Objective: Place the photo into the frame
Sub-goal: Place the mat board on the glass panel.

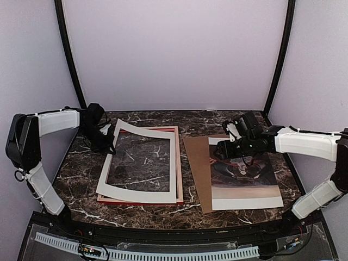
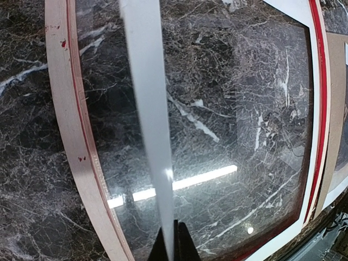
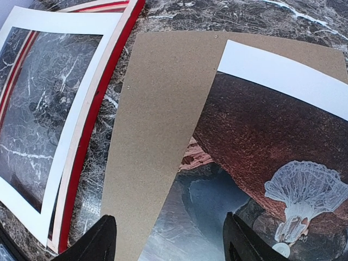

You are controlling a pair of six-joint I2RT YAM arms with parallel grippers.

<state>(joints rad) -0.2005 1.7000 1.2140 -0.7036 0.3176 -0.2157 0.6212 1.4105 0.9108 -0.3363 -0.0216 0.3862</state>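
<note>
The frame [image 1: 179, 163] lies flat at the table's middle left, red edge and pale wood side [image 2: 68, 130] showing. A white mat border [image 1: 138, 193] rests over it, with its far left corner lifted. My left gripper [image 1: 106, 142] is shut on that mat's edge [image 2: 149, 109], which runs thin between the fingertips [image 2: 185, 244]. The photo [image 1: 244, 185], dark brown with a pale figure [image 3: 302, 190], lies face up on the right. My right gripper [image 3: 171, 244] hovers open over the photo's far left part, with nothing between its fingers [image 3: 103, 239].
A plain brown board [image 1: 197, 168] lies under the photo and sticks out on its left beside the frame [image 3: 92, 125]. A glossy clear sheet [image 2: 228, 109] in the frame reflects a strip light. Pale lilac walls close in the table's back and sides.
</note>
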